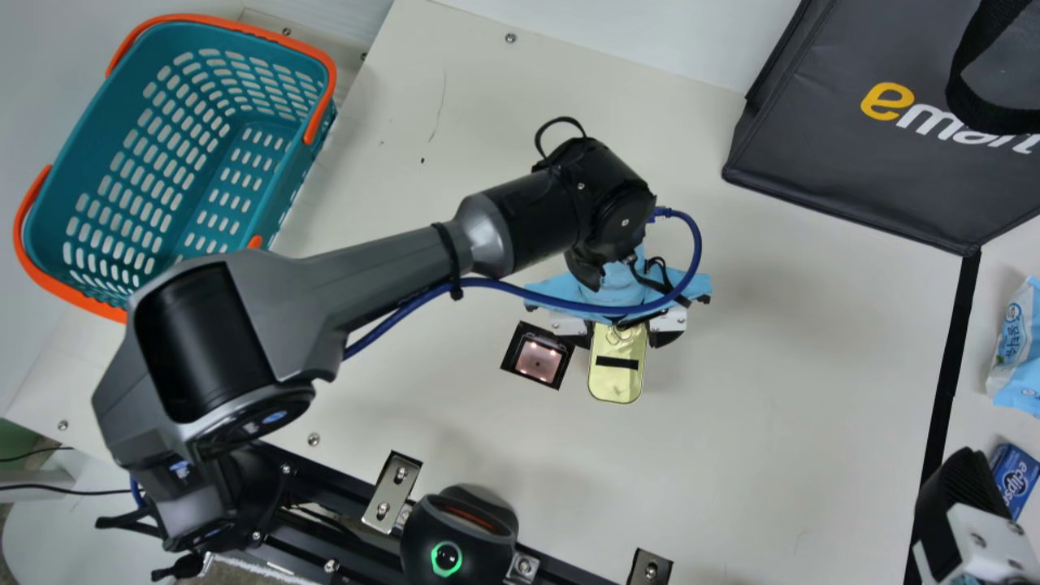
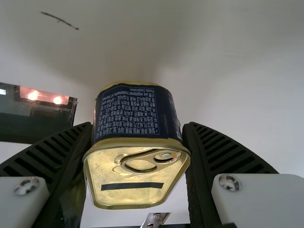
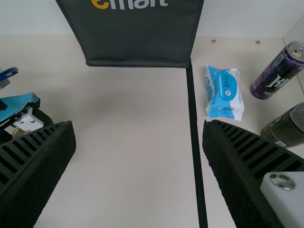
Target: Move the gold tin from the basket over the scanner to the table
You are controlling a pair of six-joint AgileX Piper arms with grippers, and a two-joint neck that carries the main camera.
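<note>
Right up front sits the round black device (image 1: 459, 532) with its green-ringed light, and over at the near right the right gripper (image 1: 963, 496) has its fingers wide apart, a small blue box (image 1: 1016, 479) next to it. Further in, here's the gold tin (image 1: 617, 378), clamped between the fingers of the left gripper (image 1: 622, 335), just beside the lit scanner (image 1: 538, 360) and over the cream desk (image 1: 772, 455). Out beyond, the teal basket (image 1: 244, 27) at far left, the dark bag (image 1: 821, 146) at far right.
</note>
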